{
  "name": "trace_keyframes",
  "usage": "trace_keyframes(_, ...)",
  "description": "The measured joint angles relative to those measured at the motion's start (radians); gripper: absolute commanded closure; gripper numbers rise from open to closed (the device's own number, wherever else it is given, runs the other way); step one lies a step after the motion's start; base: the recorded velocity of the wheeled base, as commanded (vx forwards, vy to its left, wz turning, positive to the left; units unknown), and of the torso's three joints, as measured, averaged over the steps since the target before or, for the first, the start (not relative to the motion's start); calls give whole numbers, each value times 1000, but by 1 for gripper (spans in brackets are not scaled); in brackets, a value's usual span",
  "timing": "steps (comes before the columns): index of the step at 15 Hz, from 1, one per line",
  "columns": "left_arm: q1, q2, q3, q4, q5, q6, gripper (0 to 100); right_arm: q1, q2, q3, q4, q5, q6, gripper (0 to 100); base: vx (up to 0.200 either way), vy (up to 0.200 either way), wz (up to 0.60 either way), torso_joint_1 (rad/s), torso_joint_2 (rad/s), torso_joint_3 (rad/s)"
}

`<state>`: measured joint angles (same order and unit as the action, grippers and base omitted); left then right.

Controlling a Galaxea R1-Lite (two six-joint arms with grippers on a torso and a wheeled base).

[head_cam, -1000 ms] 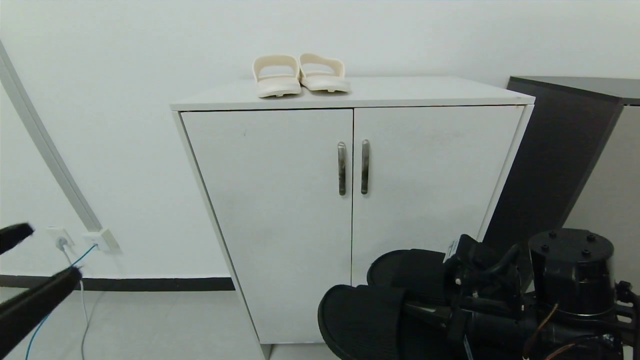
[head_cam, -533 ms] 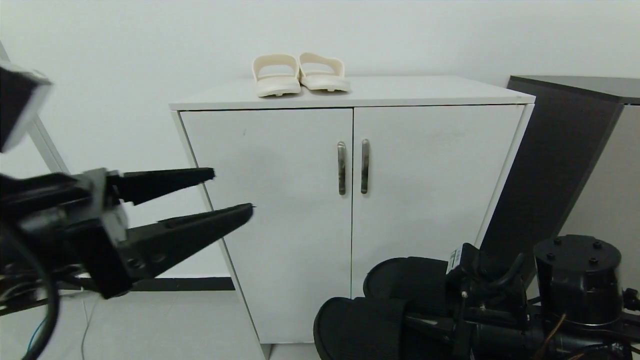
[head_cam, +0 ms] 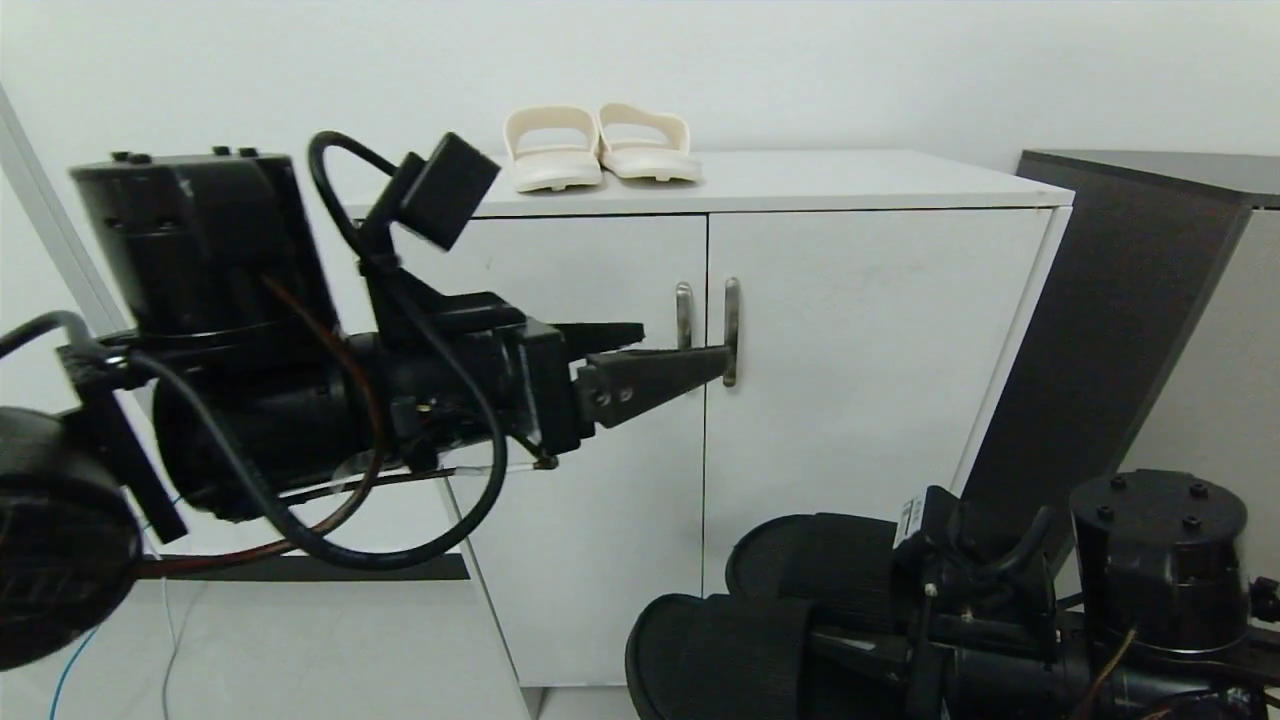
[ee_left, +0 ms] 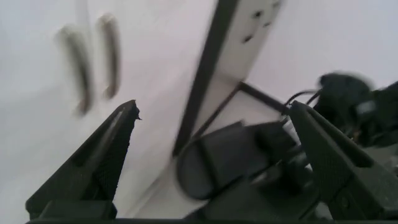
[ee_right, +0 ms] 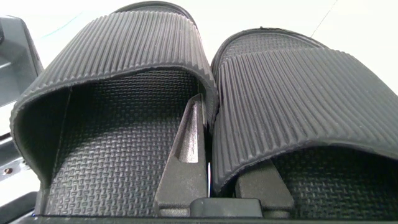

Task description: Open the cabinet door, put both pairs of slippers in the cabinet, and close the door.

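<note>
The white cabinet [head_cam: 860,330] stands with both doors closed, and a cream pair of slippers [head_cam: 598,148] rests on its top. My left gripper [head_cam: 685,340] is open, its fingertips just in front of the two metal handles [head_cam: 731,310] at the middle seam. In the left wrist view the blurred handles are at the upper left, outside the gap of the open left gripper [ee_left: 217,130]. Low at the right, my right gripper [head_cam: 900,610] is shut on the black pair of slippers [head_cam: 740,640]. Its fingers [ee_right: 186,149] sit inside the slippers [ee_right: 298,106], pinching the adjoining straps.
A dark cabinet [head_cam: 1130,300] stands close against the white one's right side. A grey conduit [head_cam: 40,220] runs down the wall at the left, with a blue cable [head_cam: 60,680] near the floor. Open floor lies in front of the left door.
My left arm has swung across from the left to the front of the cabinet, its open fingers now at the handles. The right arm with the black slippers has barely moved.
</note>
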<state>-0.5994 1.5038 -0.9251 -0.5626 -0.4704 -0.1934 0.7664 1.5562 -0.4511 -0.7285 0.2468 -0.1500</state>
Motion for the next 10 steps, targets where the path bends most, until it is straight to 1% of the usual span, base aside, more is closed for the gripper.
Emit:
trace_keyframes(2,-19,76,-84,-1,-74,-42,0,-1,0,0,0,0,0,100,0,0,0,0,0,0)
trace_keyframes(5,-25,182,-186,-1,-109,-102,0,-1,1,-1,0,0,0,100,0,0,0,0,0,0)
trace_keyframes(7,-25,237,-237,-2,-112,-119,0,-1,0,0,0,0,-1,100,0,0,0,0,0,0)
trace_keyframes(9,-21,273,-273,-2,-101,-123,0,1,0,1,0,0,-1,100,0,0,0,0,0,0)
trace_keyframes(10,-18,287,-285,-2,-83,-122,0,1,0,2,0,0,-1,100,0,0,0,0,0,0)
